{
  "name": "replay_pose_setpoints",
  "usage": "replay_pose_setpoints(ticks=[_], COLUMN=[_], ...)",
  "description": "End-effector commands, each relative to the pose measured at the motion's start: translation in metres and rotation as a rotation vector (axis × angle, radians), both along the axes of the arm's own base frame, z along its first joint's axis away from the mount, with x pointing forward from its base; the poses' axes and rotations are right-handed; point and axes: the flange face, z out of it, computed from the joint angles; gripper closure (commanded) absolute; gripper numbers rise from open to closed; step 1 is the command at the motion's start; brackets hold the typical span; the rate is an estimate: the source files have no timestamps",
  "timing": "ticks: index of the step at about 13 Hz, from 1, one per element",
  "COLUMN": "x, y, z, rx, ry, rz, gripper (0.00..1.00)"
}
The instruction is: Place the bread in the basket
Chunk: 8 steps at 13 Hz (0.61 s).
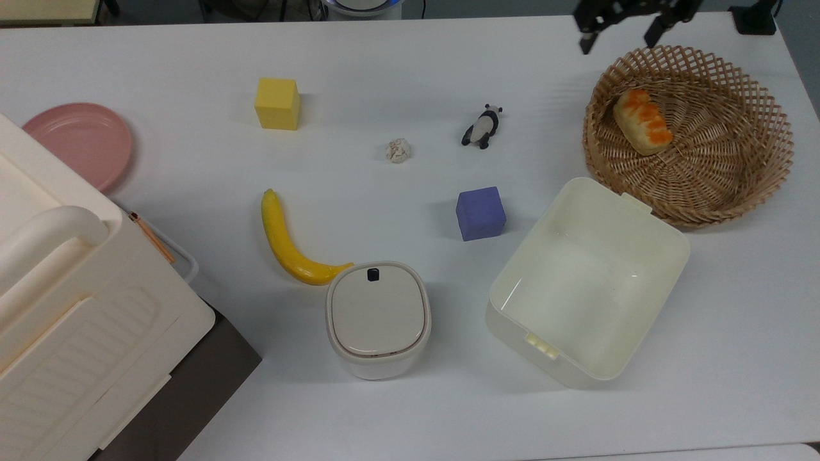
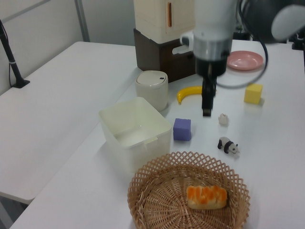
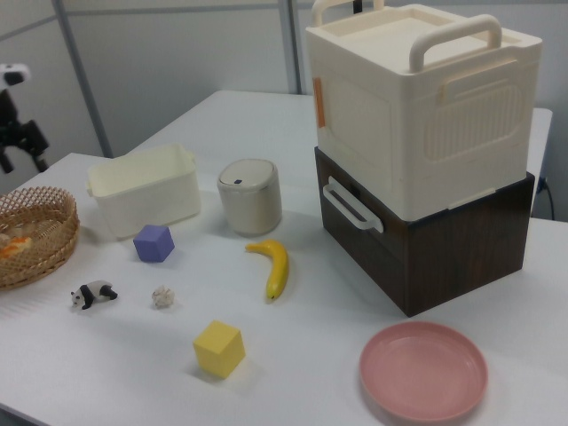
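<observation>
Glossy braided bread [image 1: 642, 130] lies in woven wicker basket [image 1: 756, 186]; gripper [image 1: 619, 35] spread, empty.

Basket [image 3: 35, 232] cut by right view's left edge; bread [image 3: 15, 246] inside it mostly hidden behind rim. Gripper [image 1: 620, 29] cropped at top view's top edge.

You get bright, even overhead light on the white table [image 1: 397, 77]; shadows beside the purple cube [image 1: 480, 213] are faint and soft; mild glare sits inside the cream tub [image 1: 586, 285] next to that cube; everything but the moving arm and gripper stays sharp.
</observation>
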Motion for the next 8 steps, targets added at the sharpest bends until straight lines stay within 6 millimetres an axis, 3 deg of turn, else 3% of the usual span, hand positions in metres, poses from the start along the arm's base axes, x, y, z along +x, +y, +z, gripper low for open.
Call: replay_pose_setpoints(ticks=[1, 2, 3, 5, 6, 8], x=[0.047, 0.061, 0.078, 0.092, 0.097, 0.093], y=[-0.114, -0.145, -0.192, -0.246, -0.288, -0.332], z=[0.007, 0.009, 0.009, 0.010, 0.017, 0.027], rx=[-0.009, -0.006, -0.007, -0.005, 0.002, 0.006], ry=[0.013, 0.012, 0.015, 0.013, 0.010, 0.001], rz=[-0.087, -0.112, -0.161, -0.224, -0.271, -0.308], gripper=[0.00, 0.00, 0.00, 0.00, 0.00, 0.00])
